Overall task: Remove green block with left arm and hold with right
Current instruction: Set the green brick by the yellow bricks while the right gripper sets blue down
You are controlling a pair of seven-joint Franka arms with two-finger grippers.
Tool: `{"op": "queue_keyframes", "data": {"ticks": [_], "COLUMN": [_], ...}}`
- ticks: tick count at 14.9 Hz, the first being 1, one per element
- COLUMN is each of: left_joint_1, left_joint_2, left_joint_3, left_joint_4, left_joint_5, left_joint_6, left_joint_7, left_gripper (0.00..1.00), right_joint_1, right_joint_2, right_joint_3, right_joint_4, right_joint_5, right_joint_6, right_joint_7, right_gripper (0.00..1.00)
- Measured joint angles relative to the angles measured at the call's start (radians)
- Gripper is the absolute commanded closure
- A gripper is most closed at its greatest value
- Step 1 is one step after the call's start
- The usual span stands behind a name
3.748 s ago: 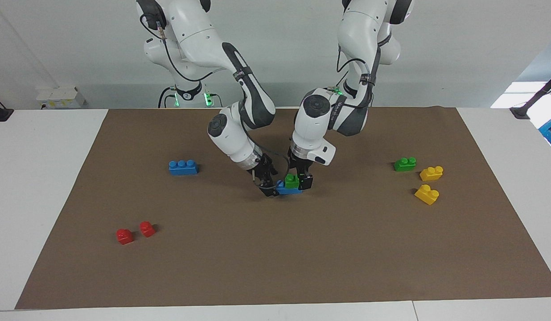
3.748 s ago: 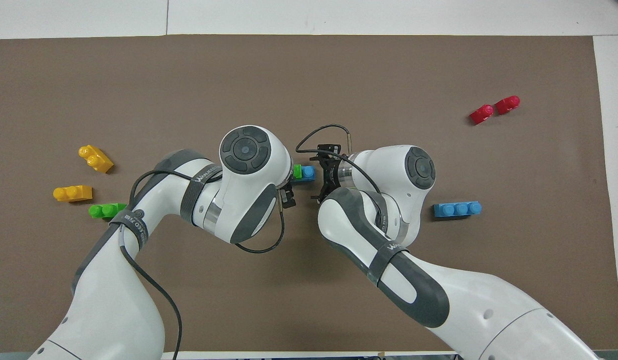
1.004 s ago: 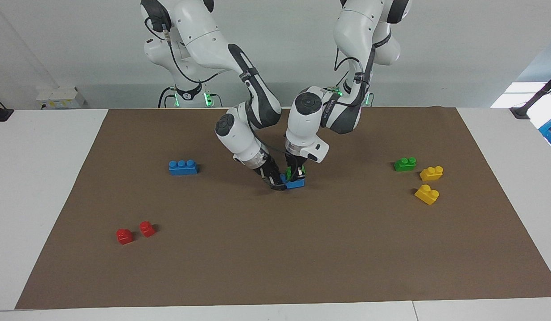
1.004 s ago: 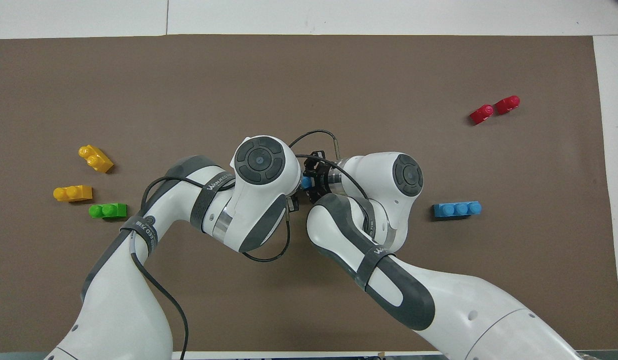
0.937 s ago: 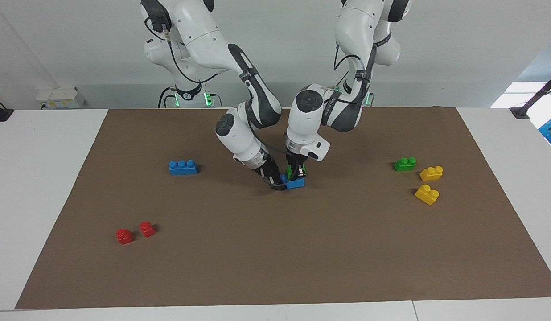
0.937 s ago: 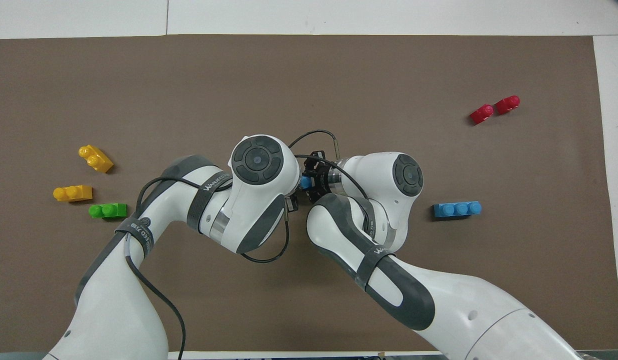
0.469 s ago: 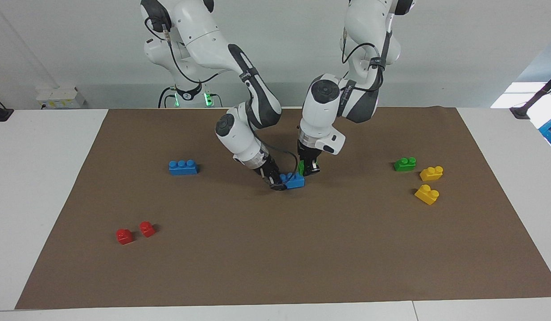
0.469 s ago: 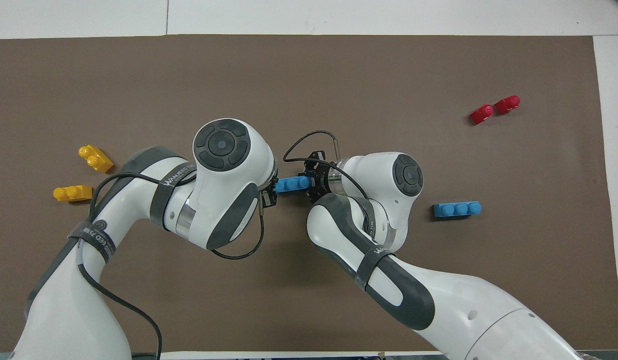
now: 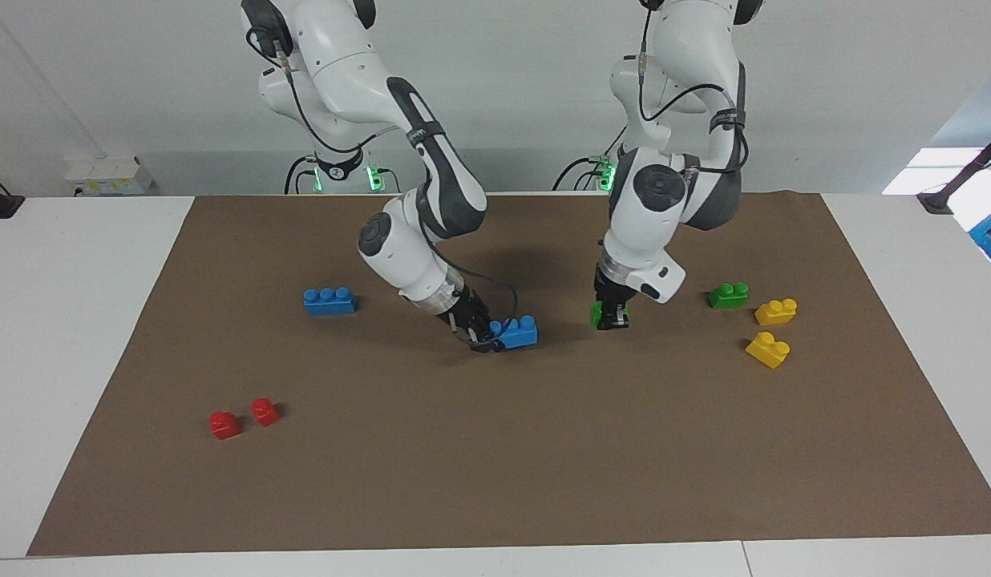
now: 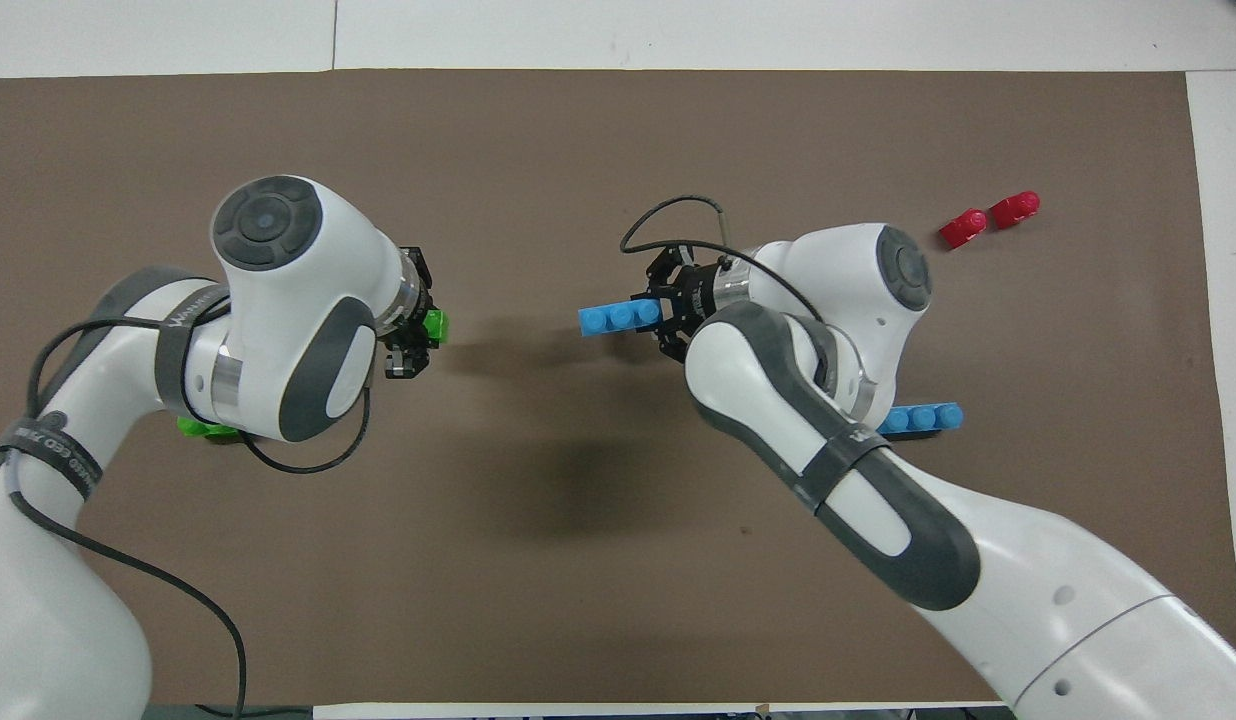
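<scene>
Green block off, blue brick held back

The mat [image 9: 495,481] covers the table's middle. The right gripper [image 9: 486,335] clamps a blue brick [image 9: 515,332] near mat centre; the left gripper [image 9: 610,314], toward the left arm's end, well above the mat, pinches the green block [image 9: 596,314], mostly hidden. It looks light, rigid and slick: grip the flat sides.

Both arms reach down, apart; left pincer [image 9: 609,317] and right pincer [image 9: 486,335] each clamped shut.

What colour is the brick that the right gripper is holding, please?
Blue: the right gripper grips a three-stud blue brick, clearest in the overhead view.
</scene>
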Motion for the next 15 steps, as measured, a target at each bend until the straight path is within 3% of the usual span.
{"op": "queue_keyframes", "data": {"ticks": [7, 10, 15], "left_joint_1": [0.222, 0.263, 0.279], "left_joint_2": [-0.016, -0.015, 0.004], "left_joint_3": [-0.001, -0.001, -0.002], "left_joint_4": [-0.133, -0.158, -0.172], "left_joint_5": [0.000, 0.000, 0.000], "left_joint_6": [0.126, 0.142, 0.195], "left_joint_7": [0.510, 0.654, 0.702], "left_gripper": [1.00, 1.00, 1.00], "right_joint_1": [-0.334, -0.432, -0.496], "right_joint_2": [-0.030, -0.014, 0.013], "right_joint_3": [-0.006, -0.006, -0.006], "right_joint_4": [0.048, 0.040, -0.034], "right_joint_5": [-0.031, -0.093, -0.100], "right_joint_6": [-0.292, -0.326, -0.320], "right_joint_7": [-0.304, -0.380, -0.429], "right_gripper": [1.00, 1.00, 1.00]}}
